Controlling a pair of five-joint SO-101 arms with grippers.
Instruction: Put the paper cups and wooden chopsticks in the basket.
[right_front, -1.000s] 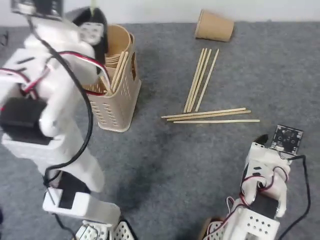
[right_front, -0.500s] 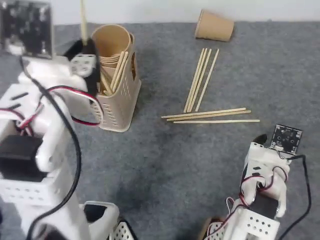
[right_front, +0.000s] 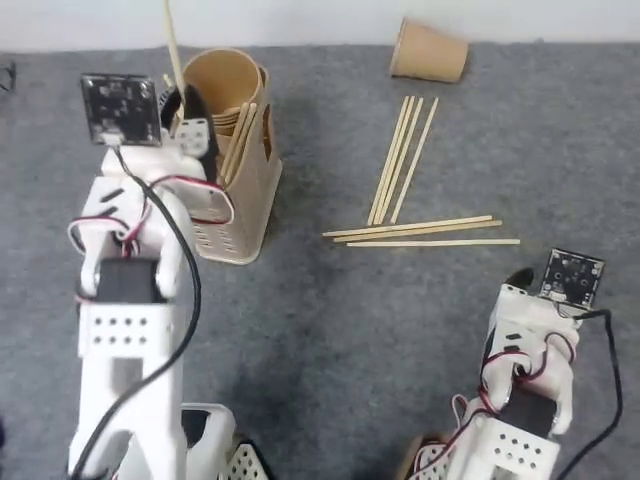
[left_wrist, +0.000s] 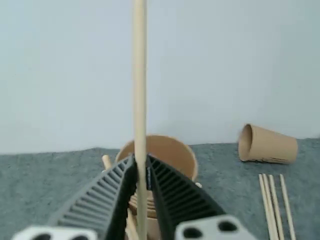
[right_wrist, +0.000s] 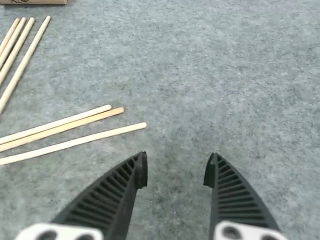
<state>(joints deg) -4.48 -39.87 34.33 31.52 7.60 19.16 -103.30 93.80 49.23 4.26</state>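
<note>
Left gripper (left_wrist: 141, 185) clamped on a single wooden chopstick (left_wrist: 139, 75), held upright at the near rim of the basket (right_front: 235, 215), just beside the stacked paper cups (right_front: 222, 80) already standing inside.

Swung round within the last second: from a sprawl across the basket's side, wrist hanging over the opening, to a straight line in front and to the left of the basket with the wrist drawn back. Stick kept vertical throughout, lower end pointing down towards the basket's mouth. Read as lining up for a drop among the chopsticks already leaning in the basket, with the release not yet made and little room to spare beside the cups.

No shift among the seven loose chopsticks on the grey carpet (right_front: 330, 330): four (right_front: 400, 160) in a near-parallel bundle, three (right_front: 420, 232) lying crosswise just below them. No movement either from the right gripper (right_wrist: 175, 170), parked low at the near side of the table, jaws apart with nothing between them, facing the ends of the crosswise three.

Still tipped on its side at the far edge, well apart from the basket: one more cup (right_front: 428, 50). Plenty left to collect, then, with seven sticks and that cup yet to go in.
</note>
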